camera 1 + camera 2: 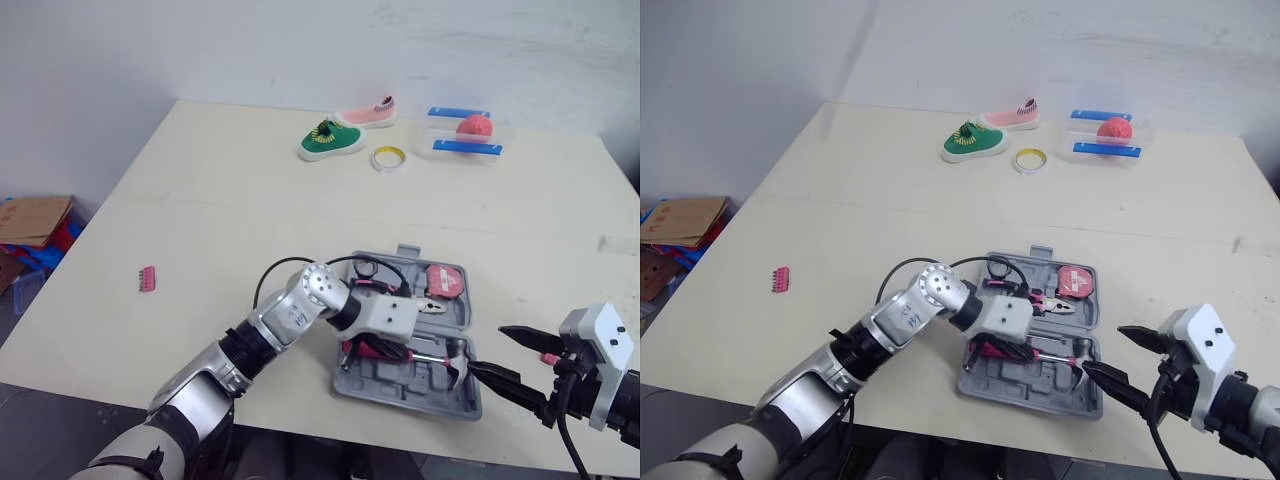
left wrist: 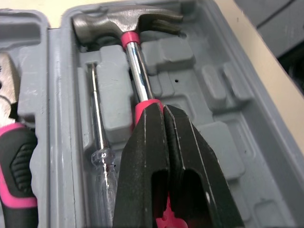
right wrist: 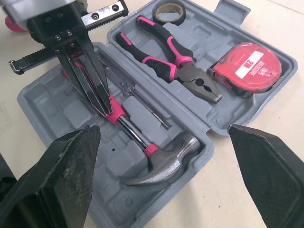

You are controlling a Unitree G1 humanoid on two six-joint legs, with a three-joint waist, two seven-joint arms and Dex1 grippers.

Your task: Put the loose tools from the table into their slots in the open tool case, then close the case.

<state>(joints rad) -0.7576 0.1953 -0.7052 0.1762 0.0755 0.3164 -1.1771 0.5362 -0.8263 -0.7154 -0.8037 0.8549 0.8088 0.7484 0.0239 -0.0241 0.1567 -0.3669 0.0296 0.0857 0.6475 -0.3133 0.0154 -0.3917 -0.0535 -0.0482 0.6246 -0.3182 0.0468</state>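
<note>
Left gripper (image 3: 107,112) was shut and empty over the hammer (image 3: 165,162) handle. Hammer lay in the open tool case (image 1: 400,386), lower centre of frame. Right gripper (image 1: 488,349) was spread wide, empty, lower right.

Table (image 1: 200,200) with open tool case (image 1: 405,392), green shoe (image 1: 331,140), pink shoe (image 1: 368,114), tape ring (image 1: 375,160), clear box (image 1: 440,132), pink strip (image 1: 147,279).
</note>
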